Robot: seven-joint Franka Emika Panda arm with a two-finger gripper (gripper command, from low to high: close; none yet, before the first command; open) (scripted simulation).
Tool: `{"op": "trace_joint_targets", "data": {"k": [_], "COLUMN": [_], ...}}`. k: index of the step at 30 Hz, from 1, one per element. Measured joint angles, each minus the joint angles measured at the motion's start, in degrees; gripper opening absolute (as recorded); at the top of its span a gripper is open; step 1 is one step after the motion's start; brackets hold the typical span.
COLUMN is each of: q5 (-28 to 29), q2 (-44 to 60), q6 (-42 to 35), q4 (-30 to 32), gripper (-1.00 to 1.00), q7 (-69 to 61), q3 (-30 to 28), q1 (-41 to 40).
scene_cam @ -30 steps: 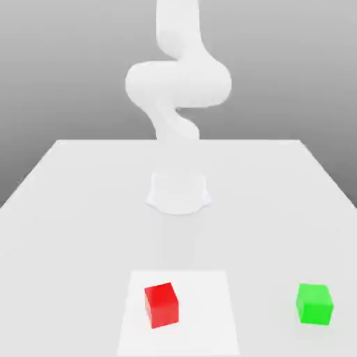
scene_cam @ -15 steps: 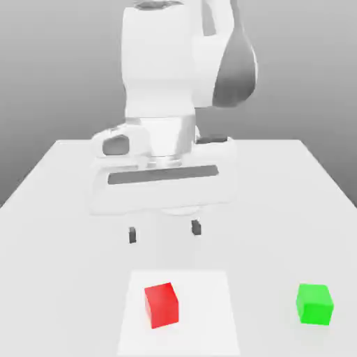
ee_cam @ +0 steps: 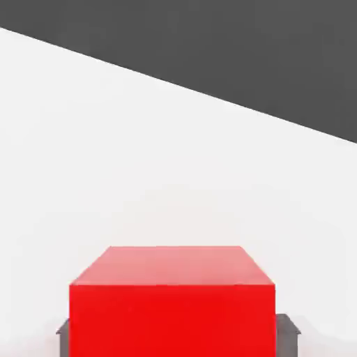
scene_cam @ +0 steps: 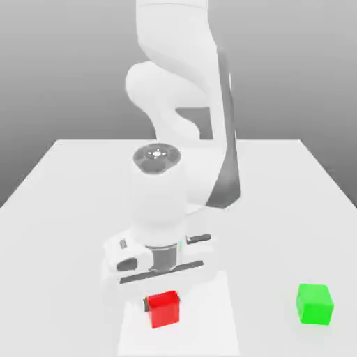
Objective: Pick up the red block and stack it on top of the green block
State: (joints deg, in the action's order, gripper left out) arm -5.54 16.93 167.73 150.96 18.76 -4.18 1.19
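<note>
The red block [scene_cam: 164,312] rests on the white table near the front, left of centre in the exterior view. My gripper [scene_cam: 163,301] has come down over it, and a dark fingertip [scene_cam: 147,302] presses against each side of the block. In the hand view the red block [ee_cam: 172,307] sits between the two fingertips [ee_cam: 63,336], with the gripper [ee_cam: 172,336] shut on it. The green block [scene_cam: 314,303] stands alone toward the exterior view's right, well apart from the gripper.
The white table [scene_cam: 63,209] stretches back to the arm's base. A paler square patch [scene_cam: 213,328] lies under the red block. The arm [scene_cam: 178,139] rises behind the blocks. Bare surface separates the red and green blocks.
The hand has come down and forward from above the table's middle onto the red block. Its fingers, wide apart half a second ago, have closed against the block's sides. Both blocks stayed put.
</note>
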Motion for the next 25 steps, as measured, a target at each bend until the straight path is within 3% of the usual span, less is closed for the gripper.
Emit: {"op": "trace_joint_targets", "data": {"k": [8,16,21,22,25], "q5": [3.9,6.8,10.5,10.9,10.9], "q2": [-10.9,-11.3,-2.4,-1.3,-1.3], "q6": [-9.3,-17.3,-11.2,-10.2,-10.2], "q4": [1.4,-6.0,-8.7,-8.8,-8.8], "gripper": [-1.00,-1.00,-1.00,1.00,1.00], "q7": [2.8,2.5,4.5,4.8,4.8], "q3": [-1.4,11.2,12.0,11.8,11.8], "q1": [1.3,18.1,22.1,22.3,22.3]}}
